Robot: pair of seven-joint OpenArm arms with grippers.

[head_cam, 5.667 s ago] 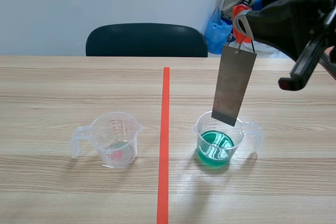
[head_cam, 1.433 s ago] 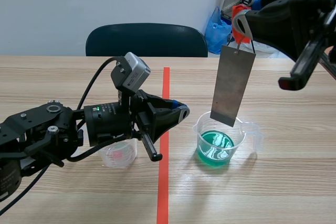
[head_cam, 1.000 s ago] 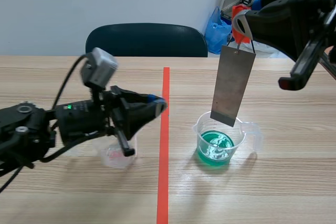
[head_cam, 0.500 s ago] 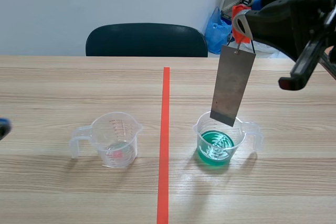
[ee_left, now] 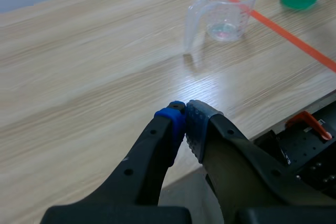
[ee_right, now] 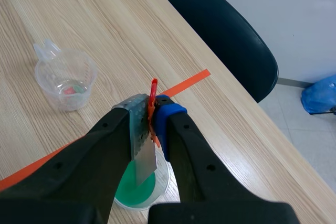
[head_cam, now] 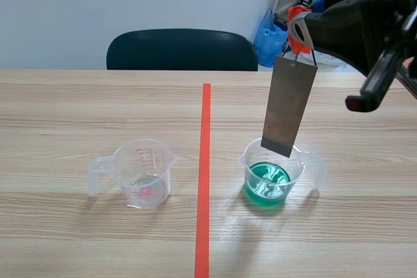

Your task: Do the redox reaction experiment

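Fingers of the right gripper (ee_right: 153,109) are pressed together on a small orange-red clip (ee_right: 153,95), the grey pad on one side and the blue pad on the other, with no visible gap beyond the clip's own thickness. From that clip a flat grey metal plate (head_cam: 288,105) hangs straight down with a slight tilt. In the scene view the right gripper (head_cam: 301,29) sits high over the right half of the table (head_cam: 78,109), so the plate dangles freely. The plate's lower edge reaches about the level of the rim of the cup of green liquid (head_cam: 273,175) directly under it. The right wrist view shows the same plate (ee_right: 143,153) ending over the green pool in that cup (ee_right: 137,191); whether metal touches liquid cannot be told. The cup stands just right of the orange-red tape line (head_cam: 204,180). A clear cup (head_cam: 138,172) with a faint pink trace at its bottom stands left of the line, well apart from the first. The left gripper (ee_left: 185,118) is closed on nothing, its blue and grey pads meeting tip to tip. It is low over the table's near edge, with the clear cup (ee_left: 224,9) well ahead of it. Beyond the table's far edge stand a dark chair (head_cam: 181,50) and a blue bag (head_cam: 268,38).
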